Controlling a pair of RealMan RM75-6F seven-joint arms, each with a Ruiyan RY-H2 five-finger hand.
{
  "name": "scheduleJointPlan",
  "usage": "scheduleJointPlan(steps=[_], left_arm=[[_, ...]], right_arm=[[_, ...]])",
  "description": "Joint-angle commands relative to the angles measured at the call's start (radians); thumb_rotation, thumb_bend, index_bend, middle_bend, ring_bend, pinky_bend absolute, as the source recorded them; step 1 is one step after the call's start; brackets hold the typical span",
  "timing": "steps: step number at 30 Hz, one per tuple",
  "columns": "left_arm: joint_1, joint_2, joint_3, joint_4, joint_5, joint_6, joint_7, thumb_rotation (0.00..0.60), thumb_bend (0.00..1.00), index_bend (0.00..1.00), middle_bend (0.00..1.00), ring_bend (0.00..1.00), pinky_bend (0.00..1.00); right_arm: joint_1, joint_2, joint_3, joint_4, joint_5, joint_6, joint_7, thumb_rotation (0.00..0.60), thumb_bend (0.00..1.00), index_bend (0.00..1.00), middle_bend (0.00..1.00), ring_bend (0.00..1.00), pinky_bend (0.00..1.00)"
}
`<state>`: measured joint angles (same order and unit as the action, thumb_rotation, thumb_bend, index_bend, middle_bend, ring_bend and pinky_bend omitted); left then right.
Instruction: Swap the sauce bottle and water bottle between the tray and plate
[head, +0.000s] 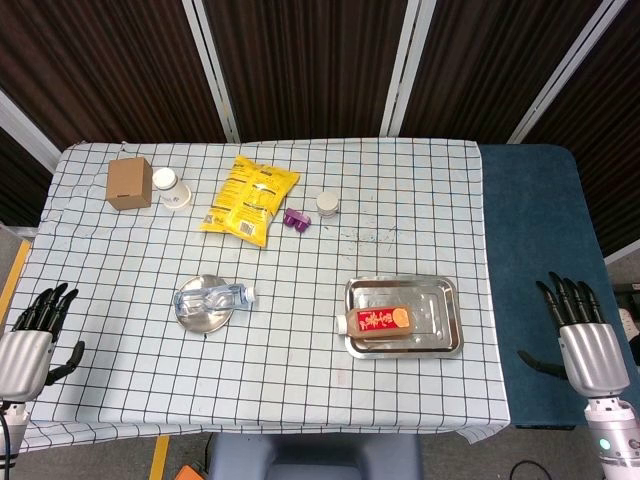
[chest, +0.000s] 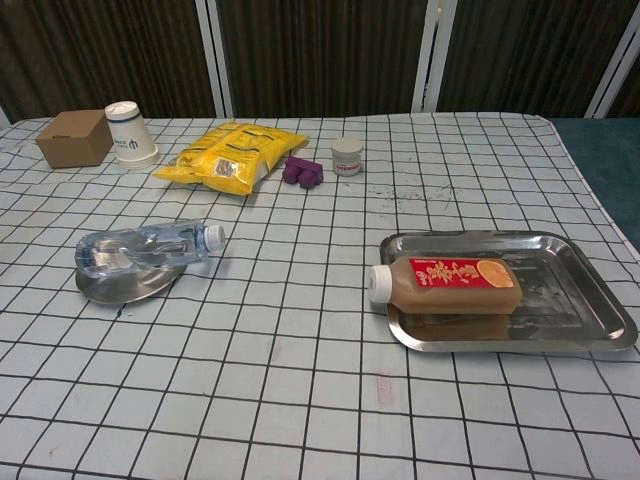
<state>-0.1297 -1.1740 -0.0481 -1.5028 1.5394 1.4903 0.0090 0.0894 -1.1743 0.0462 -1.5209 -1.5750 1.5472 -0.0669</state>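
A brown sauce bottle (head: 383, 321) (chest: 450, 284) with a red label and white cap lies on its side in the steel tray (head: 442, 300) (chest: 580, 290), cap pointing left. A clear water bottle (head: 215, 298) (chest: 145, 248) lies on the round metal plate (head: 195, 318) (chest: 115, 288), its white cap hanging over the right rim. My left hand (head: 30, 340) hovers off the table's front left corner, fingers apart, holding nothing. My right hand (head: 585, 335) hovers over the table's blue right end, also spread and empty. Neither hand shows in the chest view.
At the back stand a cardboard box (head: 130, 183) (chest: 75, 138), a white paper cup (head: 171, 188) (chest: 130, 131), a yellow snack bag (head: 250, 199) (chest: 230, 155), a purple block (head: 296, 218) (chest: 303, 172) and a small white jar (head: 328, 204) (chest: 347, 156). A checked cloth (head: 300, 390) covers the table.
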Motion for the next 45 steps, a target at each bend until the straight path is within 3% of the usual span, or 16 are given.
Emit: scheduleJointPlan(steps=[1, 12, 17, 20, 24, 30, 40, 45], left_arm=[[-0.002, -0.001, -0.003, 0.004, -0.001, 0.0, 0.0, 0.6, 0.42, 0.0, 0.0, 0.0, 0.2], [-0.01, -0.006, -0.007, 0.018, 0.013, 0.01, -0.022, 0.6, 0.42, 0.0, 0.0, 0.0, 0.2], [-0.005, 0.003, -0.007, 0.012, -0.008, 0.002, -0.043, 0.6, 0.42, 0.0, 0.0, 0.0, 0.2], [0.003, 0.005, -0.005, 0.01, -0.003, 0.018, -0.034, 0.6, 0.42, 0.0, 0.0, 0.0, 0.2], [0.008, 0.006, -0.002, 0.011, 0.003, 0.029, -0.04, 0.6, 0.42, 0.0, 0.0, 0.0, 0.2], [0.004, 0.003, -0.005, 0.013, -0.006, 0.017, -0.037, 0.6, 0.42, 0.0, 0.0, 0.0, 0.2], [0.002, 0.004, -0.006, 0.016, -0.006, 0.017, -0.047, 0.6, 0.42, 0.0, 0.0, 0.0, 0.2], [0.004, 0.009, -0.009, 0.019, -0.011, 0.019, -0.071, 0.6, 0.42, 0.0, 0.0, 0.0, 0.2]], right_arm=[[-0.003, -0.002, -0.003, 0.004, -0.007, 0.004, 0.01, 0.6, 0.09, 0.0, 0.0, 0.0, 0.08], [0.001, -0.003, -0.021, 0.007, -0.022, -0.021, 0.016, 0.6, 0.09, 0.0, 0.0, 0.0, 0.08], [0.056, -0.03, -0.039, 0.03, -0.094, -0.076, 0.064, 0.6, 0.09, 0.0, 0.0, 0.0, 0.11], [0.112, -0.033, -0.032, 0.017, -0.108, -0.146, 0.078, 0.6, 0.09, 0.0, 0.0, 0.0, 0.16], [0.19, -0.036, -0.009, -0.029, -0.065, -0.285, 0.004, 0.6, 0.09, 0.01, 0.01, 0.01, 0.17], [0.291, -0.091, 0.031, -0.051, 0.012, -0.443, -0.059, 0.6, 0.09, 0.17, 0.08, 0.08, 0.19], [0.404, -0.233, 0.07, 0.019, 0.071, -0.542, -0.239, 0.6, 0.09, 0.29, 0.19, 0.17, 0.27], [0.454, -0.309, 0.084, 0.065, 0.155, -0.63, -0.247, 0.6, 0.09, 0.34, 0.23, 0.23, 0.32]])
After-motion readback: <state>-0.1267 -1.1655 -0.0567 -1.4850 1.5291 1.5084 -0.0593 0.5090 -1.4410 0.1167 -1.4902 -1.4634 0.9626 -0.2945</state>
